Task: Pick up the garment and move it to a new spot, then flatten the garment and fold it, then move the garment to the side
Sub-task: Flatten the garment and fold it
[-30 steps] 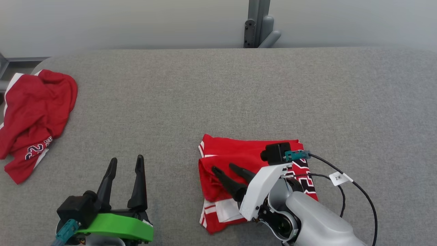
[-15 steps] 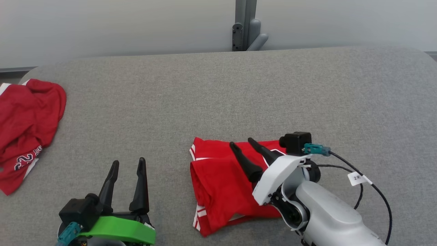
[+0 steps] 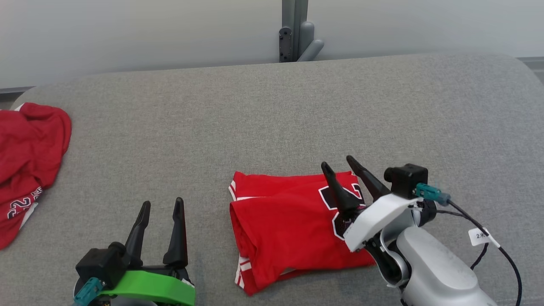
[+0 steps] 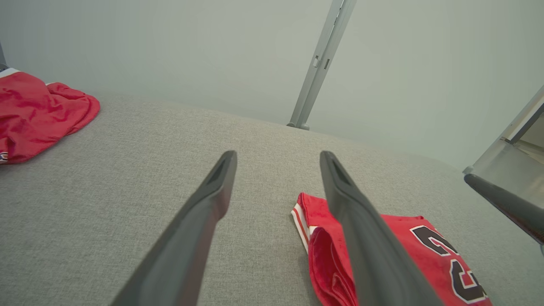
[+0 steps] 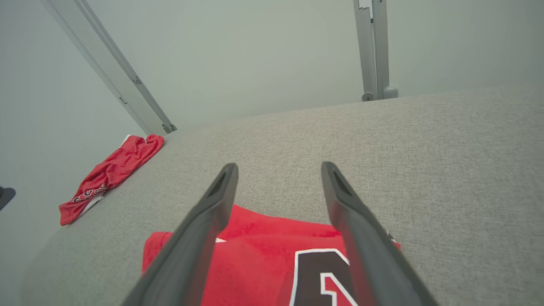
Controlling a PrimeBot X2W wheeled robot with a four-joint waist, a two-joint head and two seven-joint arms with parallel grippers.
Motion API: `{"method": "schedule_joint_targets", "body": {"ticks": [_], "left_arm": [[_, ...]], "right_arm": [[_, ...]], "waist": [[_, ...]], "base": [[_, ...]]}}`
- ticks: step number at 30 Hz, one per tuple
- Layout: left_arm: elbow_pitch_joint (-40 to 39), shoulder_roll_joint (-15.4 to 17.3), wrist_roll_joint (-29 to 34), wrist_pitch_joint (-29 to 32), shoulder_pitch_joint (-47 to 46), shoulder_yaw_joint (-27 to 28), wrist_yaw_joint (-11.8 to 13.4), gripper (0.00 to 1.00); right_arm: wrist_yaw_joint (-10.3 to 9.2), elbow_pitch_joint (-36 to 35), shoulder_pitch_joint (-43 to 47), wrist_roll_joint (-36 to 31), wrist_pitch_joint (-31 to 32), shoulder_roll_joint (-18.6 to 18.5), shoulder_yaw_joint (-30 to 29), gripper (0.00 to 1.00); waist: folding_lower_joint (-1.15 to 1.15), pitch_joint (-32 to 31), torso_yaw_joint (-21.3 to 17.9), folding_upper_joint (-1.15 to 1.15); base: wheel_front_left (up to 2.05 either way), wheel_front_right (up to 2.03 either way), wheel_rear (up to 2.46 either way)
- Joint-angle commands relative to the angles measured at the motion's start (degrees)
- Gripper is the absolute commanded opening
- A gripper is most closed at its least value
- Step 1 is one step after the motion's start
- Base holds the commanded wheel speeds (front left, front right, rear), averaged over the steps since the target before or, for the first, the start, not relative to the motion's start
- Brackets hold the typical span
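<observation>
Under the right gripper, folded red garment, jaws spread wide, empty, left gripper likewise

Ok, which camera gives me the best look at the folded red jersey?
Head view: the folded red jersey shows in near-full outline, only its right edge behind the right claw. Left wrist view catches both ends, with the left claw's finger partly in the way. Right wrist view shows just its far part with the number.

Swept the right gripper from the left half of the folded garment across and away to its numbered end, nearer the tabletop's right edge, leaving it flatter along its near edge.
</observation>
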Motion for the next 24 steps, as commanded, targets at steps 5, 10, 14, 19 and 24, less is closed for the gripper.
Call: {"method": "schedule_joint_targets", "body": {"ticks": [5, 10, 14, 19, 24], "left_arm": [[0.16, 0.44, -0.19, 0.02, 0.18, 0.16, -0.01, 1.00], [-0.02, 0.38, -0.11, 0.06, -0.08, 0.15, 0.39, 1.00], [0.43, 0.54, -0.29, 0.01, -0.96, 0.32, -0.12, 1.00], [0.85, 0.41, -0.23, -0.06, -1.66, 0.41, -0.39, 1.00], [0.92, 0.29, -0.16, -0.11, -1.80, 0.48, -0.42, 1.00]], "right_arm": [[0.01, -1.30, 3.46, -5.61, -0.98, 0.31, -0.88, 0.36], [0.01, -0.43, 6.30, -9.58, -1.27, 2.22, 0.19, 0.00], [0.01, 2.08, 6.83, -10.75, -1.44, 3.24, 3.23, 0.00], [0.01, 5.74, 5.80, -12.06, -1.43, 4.14, 6.85, 0.00], [0.01, 7.21, 5.36, -13.48, -1.45, 4.70, 10.20, 0.00]], "waist": [[0.00, 0.11, 0.25, 0.41], [0.00, 0.44, 1.43, 0.41], [0.00, 1.14, 3.01, 0.41], [0.00, 1.94, 5.35, 0.41], [0.00, 2.38, 7.36, 0.41]], "base": [[0.00, 0.00, 0.00], [0.00, 0.00, 0.00], [0.00, 0.00, 0.00], [0.00, 0.00, 0.00], [0.00, 0.00, 0.00]]}}
